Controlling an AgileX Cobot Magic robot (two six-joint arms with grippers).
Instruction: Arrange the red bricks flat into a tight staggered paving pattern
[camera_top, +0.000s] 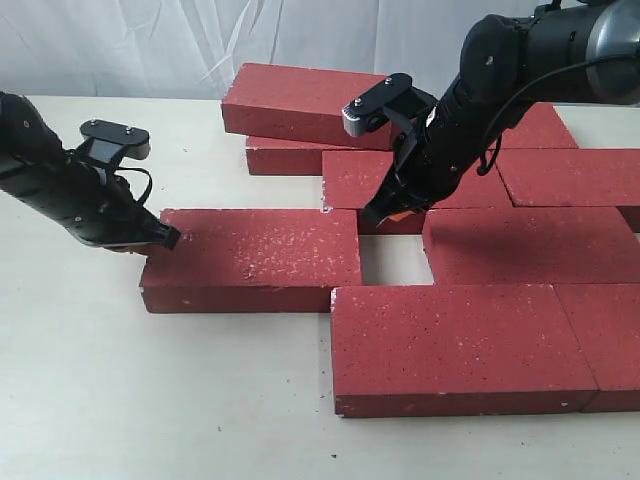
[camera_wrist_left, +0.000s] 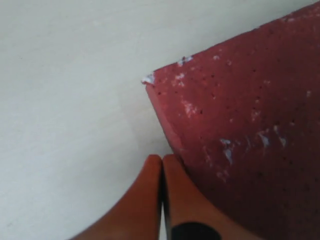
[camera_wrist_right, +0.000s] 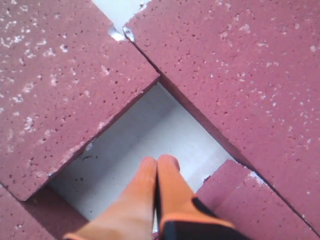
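When closing the gap (camera_top: 396, 258): push low and square on the brick's end face, slowly, and stop once flush with the neighbour.
Step in hand: by the look of it, sliding the loose brick (camera_top: 255, 255) rightward into the paving.
Left gripper (camera_top: 162, 240): pinched closed on nothing, orange tips together, touching or just beside the loose brick's left end near its middle.
Contact advice: better near the middle of that end, since a push at the corner would likely turn the brick.
Right gripper (camera_top: 383, 213): also closed and empty, poised over the gap's rear edge; contact with any brick hard to tell.
Loose brick position: flat on the table (camera_top: 90, 400), right end apart from the middle-row brick (camera_top: 520, 245), bare table between.
Front brick (camera_top: 450, 345): close along the loose brick's front right; a useful guide edge.
Stacked bricks (camera_top: 300, 100): at the rear, not yet laid.
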